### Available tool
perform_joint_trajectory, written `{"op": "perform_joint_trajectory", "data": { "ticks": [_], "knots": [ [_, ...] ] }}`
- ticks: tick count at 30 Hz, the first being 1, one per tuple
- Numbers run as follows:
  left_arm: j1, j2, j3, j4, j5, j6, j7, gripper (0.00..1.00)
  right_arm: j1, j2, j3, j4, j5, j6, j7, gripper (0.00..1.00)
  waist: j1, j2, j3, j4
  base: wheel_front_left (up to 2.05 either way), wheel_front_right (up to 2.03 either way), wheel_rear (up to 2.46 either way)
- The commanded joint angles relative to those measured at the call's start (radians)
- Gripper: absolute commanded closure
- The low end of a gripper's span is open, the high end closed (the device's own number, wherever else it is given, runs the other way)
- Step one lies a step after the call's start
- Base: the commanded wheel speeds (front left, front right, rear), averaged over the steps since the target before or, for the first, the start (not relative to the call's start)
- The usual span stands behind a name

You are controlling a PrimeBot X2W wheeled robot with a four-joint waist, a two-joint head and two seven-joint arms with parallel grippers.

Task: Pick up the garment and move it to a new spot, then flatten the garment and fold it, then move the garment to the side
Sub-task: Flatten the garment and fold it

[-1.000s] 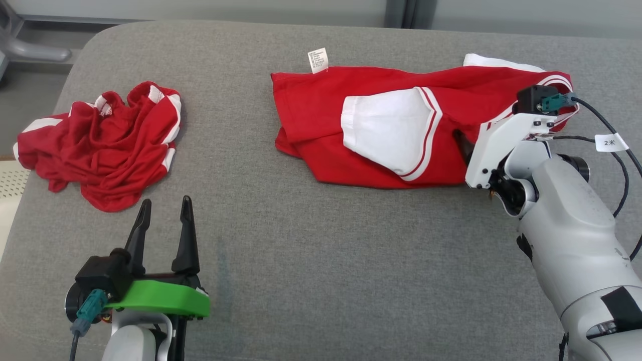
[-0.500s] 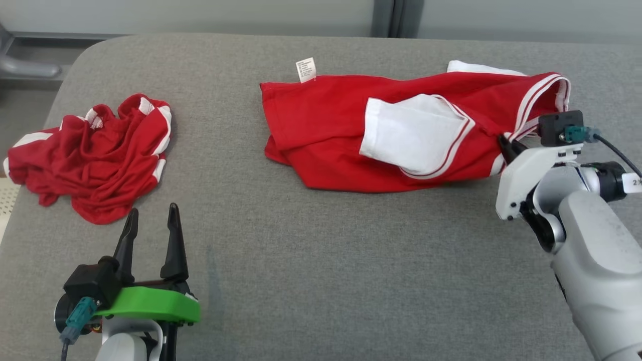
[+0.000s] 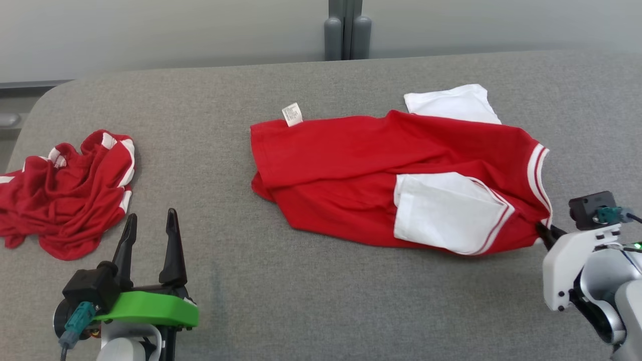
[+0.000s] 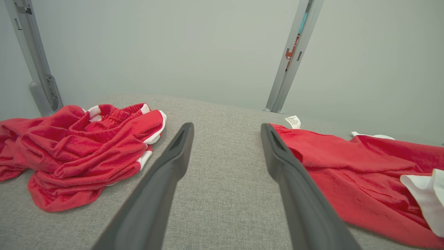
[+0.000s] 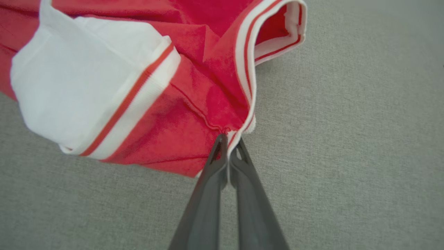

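Head view first: the left gripper (image 3: 151, 214) sits low at the near left corner of the grey worktop (image 3: 301, 281), its arm upright under the green mount, fingers pointing away and spread apart with nothing between them. A crumpled red heap (image 3: 65, 190) lies by the left edge, just beyond it. The garment (image 3: 351, 165) lies across the middle and right of the worktop, its label (image 3: 292, 114) at the far left corner and a white sleeve (image 3: 446, 210) folded on top. The right gripper (image 3: 541, 229) reaches in from the near right edge, forearm low and wrist angled toward the garment's near right corner, fingers closed on the cloth there. A second ago that arm stretched farther over the garment with its jaws open; the camera has shifted too, yet the sleeve now sits farther from the label, so the cloth has been drawn out rightward. The left gripper's pose is unchanged. Left wrist view: the two fingers (image 4: 166, 180) stand wide apart above bare worktop, the heap to one side, the garment just beside the other finger. Right wrist view: the fingers are pressed together, clamped on the striped trim (image 5: 247, 80) where it meets the garment's corner.
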Motion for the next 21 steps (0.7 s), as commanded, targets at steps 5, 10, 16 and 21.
{"op": "perform_joint_trajectory", "data": {
  "ticks": [5, 10, 16, 21],
  "knots": [
    [0.016, 0.004, -0.002, 0.007, -0.001, -0.001, 0.0, 0.0, 0.06, 0.027, -0.099, -0.033, 0.021, -0.002, 0.025, 0.0, 0.0, -0.0001, -0.024, -0.01, 0.0, 0.0, 0.0],
    [0.027, 0.004, -0.013, 0.009, -0.004, -0.001, -0.001, 0.0, 0.077, 0.087, -0.192, -0.075, 0.044, -0.002, 0.052, 0.0, 0.0, -0.0001, -0.039, 0.001, 0.0, 0.0, 0.0],
    [0.04, 0.004, -0.017, 0.009, -0.005, -0.001, -0.001, 0.0, 0.021, 0.163, -0.277, -0.126, -0.037, -0.002, 0.045, 0.0, 0.0, -0.0001, -0.049, 0.019, 0.0, 0.0, 0.0],
    [0.042, 0.004, -0.023, 0.007, -0.005, -0.001, -0.001, 0.0, -0.053, 0.243, -0.356, -0.069, -0.126, -0.002, 0.062, 0.0, 0.0, -0.0001, -0.047, 0.033, 0.0, 0.0, 0.0]
  ]
}}
